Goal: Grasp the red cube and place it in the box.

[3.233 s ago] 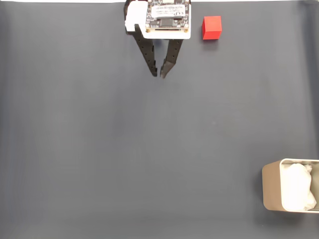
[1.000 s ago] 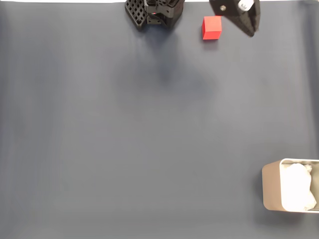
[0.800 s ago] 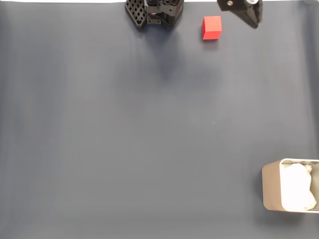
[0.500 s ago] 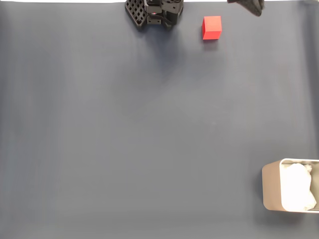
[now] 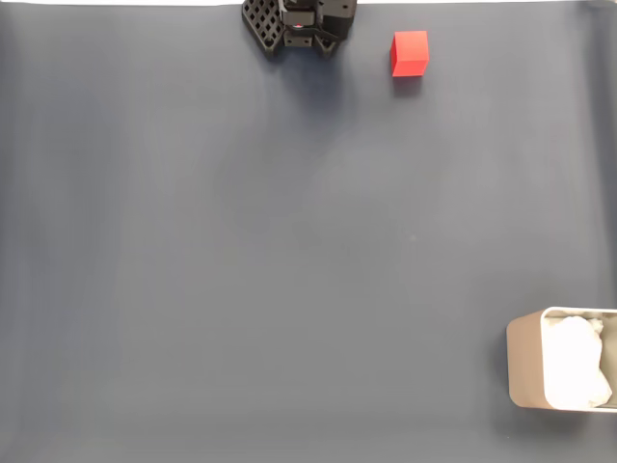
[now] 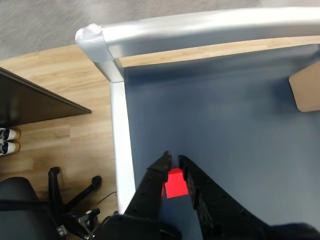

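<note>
On blue mat: red cube; outside it: wood floor.

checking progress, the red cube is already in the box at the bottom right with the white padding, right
Not quite. In the fixed view the red cube sits on the dark mat near the top edge, far from the box. The box is at the bottom right and holds the white padding.
</note>
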Motion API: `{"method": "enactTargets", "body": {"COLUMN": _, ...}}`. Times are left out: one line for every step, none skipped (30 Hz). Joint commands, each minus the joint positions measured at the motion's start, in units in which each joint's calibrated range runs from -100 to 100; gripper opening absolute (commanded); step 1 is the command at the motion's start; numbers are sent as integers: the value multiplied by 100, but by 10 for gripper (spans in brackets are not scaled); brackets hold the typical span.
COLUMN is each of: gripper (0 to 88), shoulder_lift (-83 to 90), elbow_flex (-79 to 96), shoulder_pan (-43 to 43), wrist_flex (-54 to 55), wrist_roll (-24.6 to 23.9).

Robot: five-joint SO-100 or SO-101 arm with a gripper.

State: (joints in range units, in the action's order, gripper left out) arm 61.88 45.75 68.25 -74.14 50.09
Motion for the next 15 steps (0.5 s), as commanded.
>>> {"method": "enactTargets", "body": {"gripper": 0, "shoulder_lift": 86, "elbow_flex": -31, "shoulder_pan": 178, "wrist_flex": -94, "wrist_roll": -39}}
{"method": "enactTargets", "body": {"gripper": 0, "shoulder_lift": 86, "elbow_flex": -31, "shoulder_pan": 213, "wrist_flex": -110, "wrist_roll": -39}}
{"method": "enactTargets", "body": {"gripper": 0, "shoulder_lift": 95, "elbow_flex": -31, "shoulder_pan": 256, "wrist_flex": -118, "wrist_roll": -44}}
{"method": "enactTargets", "body": {"gripper": 0, "shoulder_lift": 95, "elbow_flex": -31, "shoulder_pan": 292, "wrist_flex": -127, "wrist_roll": -44}}
{"method": "enactTargets", "body": {"gripper": 0, "shoulder_lift": 95, "elbow_flex": -31, "shoulder_pan": 334, "wrist_flex": -143, "wrist_roll": -54}}
{"method": "enactTargets", "body": {"gripper": 0, "shoulder_lift": 95, "elbow_flex": -22, "shoulder_pan": 363, "wrist_flex": -151, "wrist_roll": -54}}
{"method": "enactTargets", "body": {"gripper": 0, "shoulder_lift": 95, "elbow_flex": -13, "shoulder_pan": 391, "wrist_flex": -167, "wrist_roll": -54}}
{"method": "enactTargets", "body": {"gripper": 0, "shoulder_lift": 95, "elbow_flex": -13, "shoulder_pan": 412, "wrist_flex": -184, "wrist_roll": -54}}
{"method": "enactTargets", "body": {"gripper": 0, "shoulder_lift": 95, "elbow_flex": -13, "shoulder_pan": 419, "wrist_flex": -208, "wrist_roll": -49}}
{"method": "enactTargets", "body": {"gripper": 0, "shoulder_lift": 86, "elbow_flex": -4, "shoulder_pan": 426, "wrist_flex": -241, "wrist_roll": -44}}
{"method": "enactTargets", "body": {"gripper": 0, "shoulder_lift": 78, "elbow_flex": 5, "shoulder_pan": 426, "wrist_flex": -266, "wrist_roll": -39}}
{"method": "enactTargets", "body": {"gripper": 0, "shoulder_lift": 78, "elbow_flex": 5, "shoulder_pan": 419, "wrist_flex": -290, "wrist_roll": -39}}
{"method": "enactTargets", "body": {"gripper": 1, "shoulder_lift": 69, "elbow_flex": 23, "shoulder_pan": 412, "wrist_flex": -323, "wrist_roll": -34}}
{"method": "enactTargets", "body": {"gripper": 1, "shoulder_lift": 69, "elbow_flex": 42, "shoulder_pan": 405, "wrist_flex": -364, "wrist_roll": -34}}
{"method": "enactTargets", "body": {"gripper": 1, "shoulder_lift": 78, "elbow_flex": 78, "shoulder_pan": 398, "wrist_flex": -397, "wrist_roll": -34}}
